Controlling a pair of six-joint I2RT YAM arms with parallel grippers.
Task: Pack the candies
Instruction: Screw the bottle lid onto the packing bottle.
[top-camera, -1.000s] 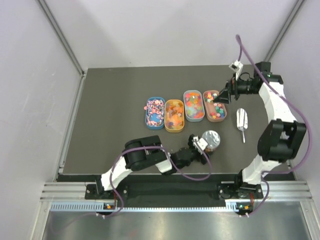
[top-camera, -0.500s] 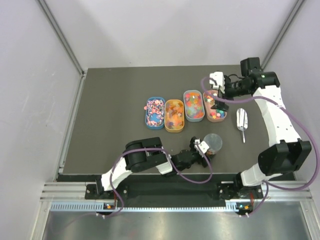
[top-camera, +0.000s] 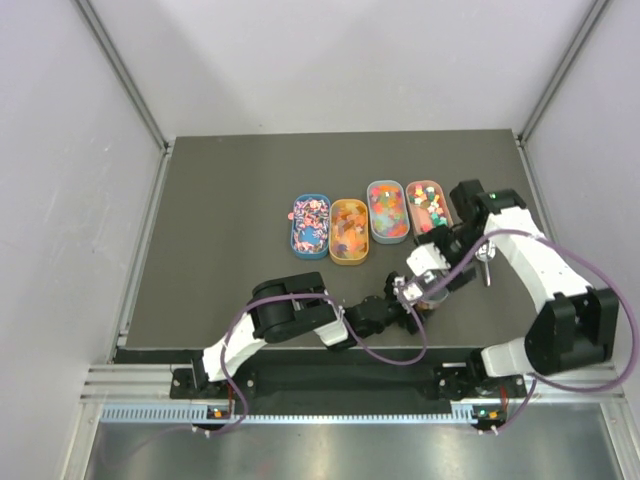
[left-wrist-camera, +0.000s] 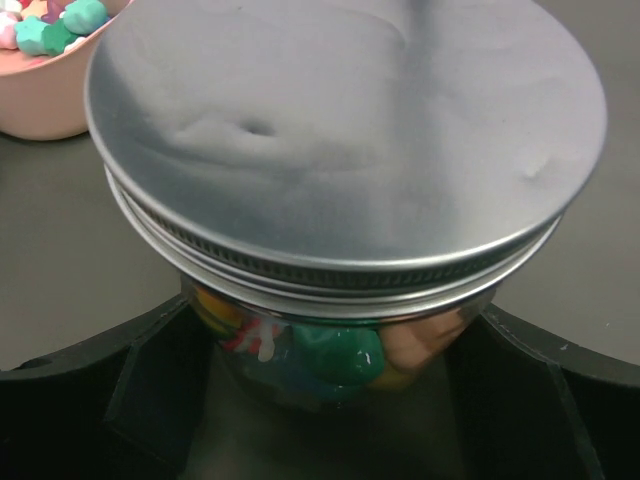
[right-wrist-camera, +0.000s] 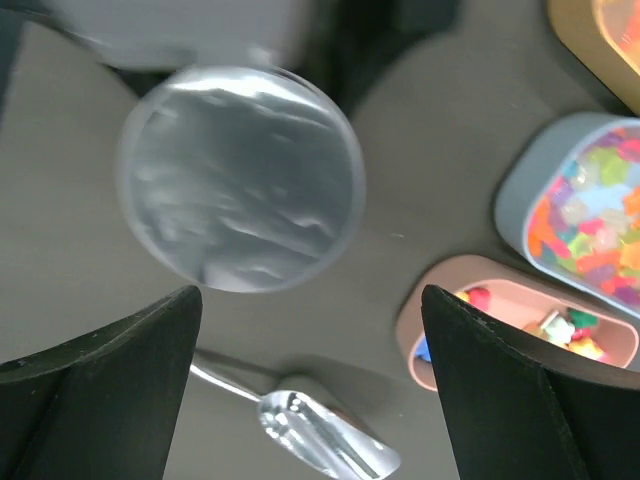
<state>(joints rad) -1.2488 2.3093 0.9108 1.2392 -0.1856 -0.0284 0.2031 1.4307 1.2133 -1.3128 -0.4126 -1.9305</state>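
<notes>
Nearest, the left gripper (left-wrist-camera: 330, 420) lies low on the dark matte table (top-camera: 220, 220). Its two black fingers (left-wrist-camera: 130, 400) are closed against either side of one round jar (left-wrist-camera: 300, 335) of clear glass. One lid (left-wrist-camera: 345, 130) caps it, a smooth dull-silver metal disc with a ribbed rim and a few shallow dents. Through the glass, between those fingers, sit some candies (left-wrist-camera: 335, 355): glossy green, orange and pink-white lumps.

Over that lid hangs the right gripper (right-wrist-camera: 310, 300), its two black fingers (right-wrist-camera: 100, 380) spread wide, gripping nothing. Close under it, beside the jar but apart from it, lies one shiny metal scoop (right-wrist-camera: 320, 440) with a thin handle.

Beyond both grippers four oval plastic trays (top-camera: 387, 241) stand side by side, all holding candies:
- The pink tray (right-wrist-camera: 420, 320), closest to the right gripper, has small pastel stars.
- The grey tray (right-wrist-camera: 515, 200) has translucent rainbow gummies.
- The yellow tray (top-camera: 349, 263) has orange-yellow gummies.
- The blue tray (top-camera: 310, 256), farthest from the right gripper, has pink, black and white bits.
</notes>
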